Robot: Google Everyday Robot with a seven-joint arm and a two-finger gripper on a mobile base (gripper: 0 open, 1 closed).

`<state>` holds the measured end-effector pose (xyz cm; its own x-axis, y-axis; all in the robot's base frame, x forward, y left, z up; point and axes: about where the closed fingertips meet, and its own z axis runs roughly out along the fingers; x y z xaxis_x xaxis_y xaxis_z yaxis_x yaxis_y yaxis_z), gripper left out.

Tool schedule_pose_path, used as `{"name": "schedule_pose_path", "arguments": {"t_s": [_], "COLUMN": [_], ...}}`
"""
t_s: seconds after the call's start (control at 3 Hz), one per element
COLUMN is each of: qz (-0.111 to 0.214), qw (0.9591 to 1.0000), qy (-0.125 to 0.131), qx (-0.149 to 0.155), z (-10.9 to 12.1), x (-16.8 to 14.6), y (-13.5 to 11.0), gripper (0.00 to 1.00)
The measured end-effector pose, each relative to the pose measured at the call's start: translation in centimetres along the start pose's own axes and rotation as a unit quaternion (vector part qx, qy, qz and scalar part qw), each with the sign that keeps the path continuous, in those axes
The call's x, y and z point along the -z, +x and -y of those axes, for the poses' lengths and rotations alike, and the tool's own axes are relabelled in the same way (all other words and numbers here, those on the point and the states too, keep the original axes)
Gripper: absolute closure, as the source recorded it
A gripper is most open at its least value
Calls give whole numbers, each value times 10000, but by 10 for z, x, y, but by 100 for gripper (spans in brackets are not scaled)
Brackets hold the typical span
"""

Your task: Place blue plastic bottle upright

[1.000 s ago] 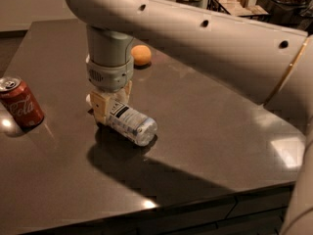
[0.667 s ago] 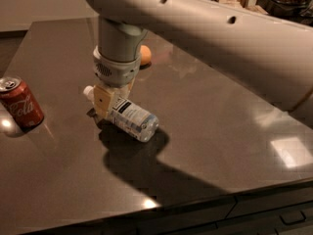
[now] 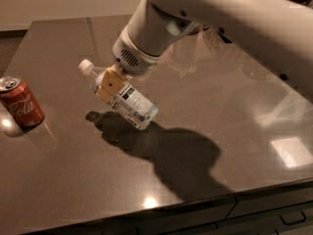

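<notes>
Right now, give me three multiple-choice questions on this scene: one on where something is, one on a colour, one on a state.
1. Where is the red cola can? A. near the dark table's left edge; B. near its right edge; C. in the fingers.
2. The screw cap of the clear bluish plastic bottle is: A. red; B. white; C. black.
3. The bottle is: A. lying flat; B. standing upright; C. held tilted above the table.
Answers: 1 A, the can stands at far left. 2 B, the cap at the bottle's upper-left end is white. 3 C, the gripper, above the table's left-centre, has its fingers clamped on the bottle's upper body, and a shadow lies beneath.
</notes>
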<state>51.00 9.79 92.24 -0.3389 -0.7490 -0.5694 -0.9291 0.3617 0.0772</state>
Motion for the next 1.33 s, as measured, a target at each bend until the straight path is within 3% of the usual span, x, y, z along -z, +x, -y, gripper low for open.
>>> {"name": "schedule_pose_path", "arguments": {"t_s": [0.33,0.67,1.33], "qz": [832,1667,3229], "qw": [9965,9858,9461], "qy": [-46,-129,-135], "qx": [110,155,198], "z": [5,8,21], "x": [17,25,35], "y": [-13,-22,-28], "gripper": [100,100,100]}}
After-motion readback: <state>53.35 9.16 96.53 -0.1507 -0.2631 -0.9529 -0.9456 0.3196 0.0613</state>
